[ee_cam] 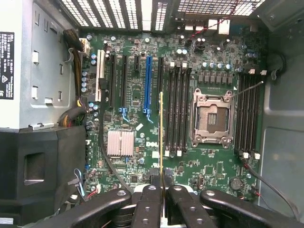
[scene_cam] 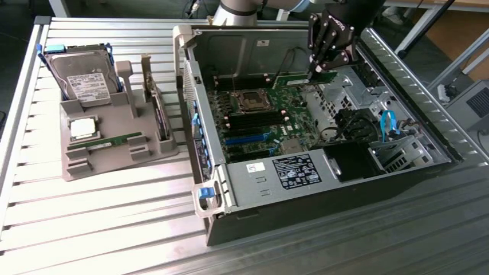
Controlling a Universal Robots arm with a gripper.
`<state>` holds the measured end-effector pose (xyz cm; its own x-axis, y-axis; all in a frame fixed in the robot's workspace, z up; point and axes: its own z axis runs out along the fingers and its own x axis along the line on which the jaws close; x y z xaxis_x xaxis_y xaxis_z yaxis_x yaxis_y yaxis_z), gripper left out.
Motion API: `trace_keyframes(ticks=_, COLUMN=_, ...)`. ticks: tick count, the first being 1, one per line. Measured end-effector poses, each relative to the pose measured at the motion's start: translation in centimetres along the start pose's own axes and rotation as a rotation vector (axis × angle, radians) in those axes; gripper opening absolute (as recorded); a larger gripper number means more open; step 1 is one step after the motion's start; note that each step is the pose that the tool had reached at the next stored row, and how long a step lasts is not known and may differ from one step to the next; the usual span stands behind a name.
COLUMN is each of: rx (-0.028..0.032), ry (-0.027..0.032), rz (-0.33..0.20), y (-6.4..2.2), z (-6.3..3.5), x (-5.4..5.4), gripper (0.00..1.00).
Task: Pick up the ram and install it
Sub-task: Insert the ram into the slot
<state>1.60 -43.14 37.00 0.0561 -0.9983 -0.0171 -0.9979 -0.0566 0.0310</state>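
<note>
My gripper [scene_cam: 321, 70] hangs inside the open computer case [scene_cam: 200, 109], near its back wall, and is shut on the ram [scene_cam: 305, 80], a narrow green stick held level above the motherboard [scene_cam: 284, 117]. In the wrist view the ram [ee_cam: 161, 133] shows edge-on as a thin yellow-green line running out from between the black fingers [ee_cam: 148, 205] of the gripper [ee_cam: 161, 191]. It hovers over the board beside the row of black memory slots [ee_cam: 176, 111] that flank the empty processor socket [ee_cam: 212, 118]. It does not touch the board.
A grey holder tray [scene_cam: 114, 152] on the slatted table at the exterior view's left carries a hard drive [scene_cam: 80, 77], a silver processor chip [scene_cam: 84, 127] and another green stick [scene_cam: 103, 142]. Inside the case are a power supply [scene_cam: 294, 172], blue cables [scene_cam: 387, 123] and a silver heatsink [ee_cam: 119, 143].
</note>
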Motion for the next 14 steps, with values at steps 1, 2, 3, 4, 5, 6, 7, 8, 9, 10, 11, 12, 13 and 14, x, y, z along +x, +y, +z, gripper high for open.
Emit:
trace_keyframes(ticks=1, rx=0.0, ry=0.0, rz=0.0, y=0.02, z=0.04, x=-0.04, gripper=0.11)
trace_keyframes(ticks=2, rx=0.0, ry=0.0001, rz=0.0, y=0.05, z=0.07, x=-0.06, gripper=0.11)
trace_keyframes(ticks=3, rx=0.0, ry=0.0001, rz=0.0, y=0.17, z=0.18, x=-0.11, gripper=0.11)
trace_keyframes(ticks=4, rx=0.0, ry=-0.0001, rz=0.0, y=0.19, z=0.24, x=-0.14, gripper=0.11)
trace_keyframes(ticks=5, rx=0.0, ry=0.0, rz=0.0, y=0.23, z=0.36, x=-0.19, gripper=0.11)
trace_keyframes(ticks=6, rx=0.0, ry=0.0, rz=0.0, y=0.29, z=0.52, x=-0.27, gripper=0.11)
trace_keyframes(ticks=7, rx=0.0, ry=0.0001, rz=0.0, y=0.3, z=0.57, x=-0.3, gripper=0.11)
trace_keyframes(ticks=8, rx=0.0, ry=0.0, rz=0.0, y=0.31, z=0.6, x=-0.32, gripper=0.11)
trace_keyframes(ticks=9, rx=0.0, ry=0.0, rz=0.0, y=0.33, z=0.65, x=-0.36, gripper=0.11)
trace_keyframes(ticks=10, rx=0.0, ry=0.0, rz=0.0, y=0.36, z=0.75, x=-0.43, gripper=0.11)
trace_keyframes(ticks=11, rx=0.0, ry=0.0, rz=0.0, y=0.36, z=0.78, x=-0.45, gripper=0.11)
trace_keyframes(ticks=12, rx=0.0, ry=0.0, rz=0.0, y=0.37, z=0.79, x=-0.46, gripper=0.11)
trace_keyframes(ticks=13, rx=0.0, ry=0.0001, rz=0.0, y=0.38, z=0.82, x=-0.48, gripper=0.11)
trace_keyframes(ticks=14, rx=0.0, ry=0.0, rz=0.0, y=0.39, z=0.85, x=-0.51, gripper=0.11)
